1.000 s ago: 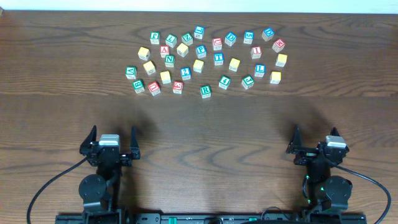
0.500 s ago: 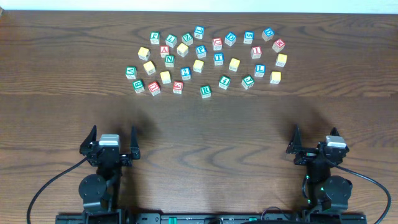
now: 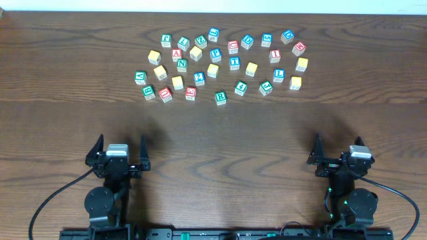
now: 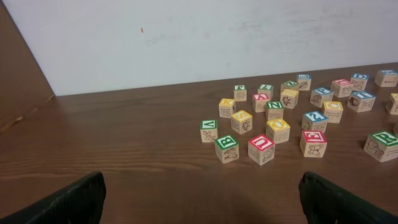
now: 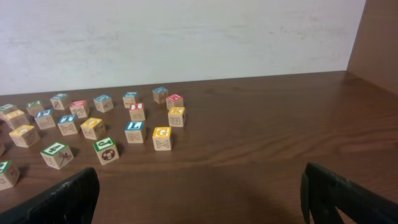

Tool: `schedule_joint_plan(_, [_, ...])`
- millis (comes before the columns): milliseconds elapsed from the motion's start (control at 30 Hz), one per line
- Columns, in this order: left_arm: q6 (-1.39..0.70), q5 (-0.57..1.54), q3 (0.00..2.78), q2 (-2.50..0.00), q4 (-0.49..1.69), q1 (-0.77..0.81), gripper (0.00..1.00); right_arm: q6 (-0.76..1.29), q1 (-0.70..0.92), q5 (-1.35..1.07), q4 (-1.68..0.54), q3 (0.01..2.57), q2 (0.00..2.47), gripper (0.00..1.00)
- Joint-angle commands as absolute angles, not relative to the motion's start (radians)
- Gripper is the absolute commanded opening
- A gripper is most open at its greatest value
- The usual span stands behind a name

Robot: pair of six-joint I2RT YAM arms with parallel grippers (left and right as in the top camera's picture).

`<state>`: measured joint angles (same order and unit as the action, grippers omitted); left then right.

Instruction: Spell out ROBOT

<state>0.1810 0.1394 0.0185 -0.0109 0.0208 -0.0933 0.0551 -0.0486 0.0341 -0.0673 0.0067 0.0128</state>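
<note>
While both arms sit at the near edge of the worktop [image 3: 220, 143], the overhead view shows the letter blocks [image 3: 215, 55] scattered in a loose cluster at the far side, well apart from either arm. A green R block [image 3: 221, 97] lies at the cluster's near edge, roughly midway across, a blue T block [image 3: 234, 63] sits deeper in the group, and a green B block [image 3: 149, 92] lies at the near-left corner. The left arm [image 3: 117, 165] and the right arm [image 3: 347, 165] each point towards the blocks. The left jaws and the right jaws are both spread wide with nothing between them. From the left wrist view, two dark fingertips [image 4: 68, 202] sit in the bottom corners, far apart, with bare wood between them. The blocks fill the right half of that view, with the B block [image 4: 226, 148] and a red U block [image 4: 261, 149] side by side at the front, a red E block [image 4: 313, 143] to their right and the R block [image 4: 381, 146] near the right edge. From the right wrist view, the fingertips [image 5: 348, 199] are likewise parted and hold nothing. The blocks lie to the left there, a yellow block [image 5: 161, 138] and a blue block [image 5: 135, 132] just beside each other, before a white wall [image 5: 186, 37].
</note>
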Motion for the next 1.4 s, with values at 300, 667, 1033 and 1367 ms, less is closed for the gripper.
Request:
schedule_joint_plan(300, [0.186,0.145,0.004,-0.004,0.056,-0.088,0.97,0.047,-0.052,0.046,-0.071,0.006,0.013,0.99])
schedule_joint_plan(667, [0.186,0.145,0.004,-0.004,0.056,-0.088,0.98,0.047,-0.052,0.046,-0.071,0.006,0.013,0.99])
schedule_joint_plan(1033, [0.182,0.149,0.004,-0.004,0.056,-0.088,0.98,0.047,-0.052,0.047,-0.067,0.006,0.013,0.99])
schedule_joint_plan(1367, [0.183,0.148,0.020,-0.005,0.051,-0.088,0.98,0.035,-0.052,0.034,-0.017,0.006,0.013,0.99])
